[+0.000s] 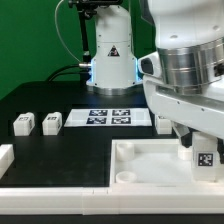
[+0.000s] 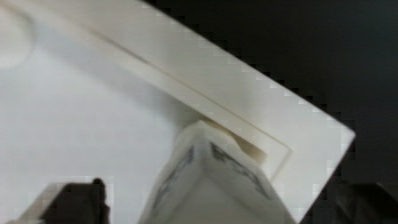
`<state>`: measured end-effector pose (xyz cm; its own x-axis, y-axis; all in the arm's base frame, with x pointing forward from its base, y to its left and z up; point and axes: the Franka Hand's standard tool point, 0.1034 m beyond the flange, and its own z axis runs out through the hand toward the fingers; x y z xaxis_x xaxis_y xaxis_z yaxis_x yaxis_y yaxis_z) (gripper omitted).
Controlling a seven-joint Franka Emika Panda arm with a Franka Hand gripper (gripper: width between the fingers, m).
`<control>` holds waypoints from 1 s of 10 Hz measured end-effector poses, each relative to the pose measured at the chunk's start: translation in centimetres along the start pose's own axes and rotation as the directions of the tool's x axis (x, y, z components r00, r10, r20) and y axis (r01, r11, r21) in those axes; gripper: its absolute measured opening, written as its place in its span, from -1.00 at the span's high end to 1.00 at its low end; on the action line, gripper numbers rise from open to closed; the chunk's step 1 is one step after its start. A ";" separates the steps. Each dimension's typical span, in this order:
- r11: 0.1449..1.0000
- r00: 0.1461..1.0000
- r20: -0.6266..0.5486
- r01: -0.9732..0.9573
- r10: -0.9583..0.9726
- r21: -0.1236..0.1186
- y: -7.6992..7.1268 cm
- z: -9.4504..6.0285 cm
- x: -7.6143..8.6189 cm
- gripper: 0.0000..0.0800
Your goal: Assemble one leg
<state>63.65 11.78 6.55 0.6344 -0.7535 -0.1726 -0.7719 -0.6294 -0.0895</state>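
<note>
The leg (image 1: 205,158), a stubby white block with a black-and-white marker, stands upright at the corner of the white square board (image 1: 140,165) on the exterior view's right. In the wrist view the leg (image 2: 217,170) tapers down into the board's corner socket (image 2: 249,135). My gripper (image 1: 198,143) is directly above it. Its dark fingers (image 2: 75,200) stand on either side of the leg with a gap showing on each side, so the gripper (image 2: 217,205) is open around the leg. Two more legs (image 1: 23,124) (image 1: 51,122) lie on the black table at the exterior view's left.
The marker board (image 1: 110,117) lies behind the white board. Another white part (image 1: 5,155) sits at the exterior view's far left edge. A small white part (image 1: 163,122) lies behind the board by my arm. A lamp-like stand (image 1: 110,55) rises at the back.
</note>
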 end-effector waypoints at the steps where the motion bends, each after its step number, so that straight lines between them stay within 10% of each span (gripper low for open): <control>1: 0.997 0.997 -0.001 0.083 -0.083 -0.001 0.0 0.0 0.0 -0.62; 6: 0.751 0.750 -0.051 0.656 -0.659 -0.070 -0.6 -0.3 0.5 -0.62; 8: 0.753 0.751 -0.051 0.654 -0.658 -0.070 -0.6 -0.3 0.5 0.04; 10: 0.755 0.753 -0.051 0.652 -0.656 -0.073 -0.4 -0.3 0.7 0.26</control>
<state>64.44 11.42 6.79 0.9861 -0.1645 -0.0211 -0.1659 -0.9801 -0.1090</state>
